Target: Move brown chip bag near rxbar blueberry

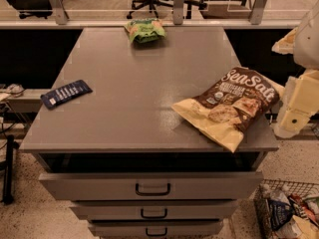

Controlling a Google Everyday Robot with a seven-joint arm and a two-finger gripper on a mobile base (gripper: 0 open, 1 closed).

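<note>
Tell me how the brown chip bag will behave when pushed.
The brown chip bag looks puffy and crinkled, so probably light and floppy. Its corner overhangs the cabinet top, so it might slide off. The gripper hangs beside it.

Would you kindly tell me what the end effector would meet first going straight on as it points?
The end effector, right of the large crinkly brown chip bag, seems to point down past the edge of the grey cabinet top: probably the speckled floor, though depth is unclear.
</note>
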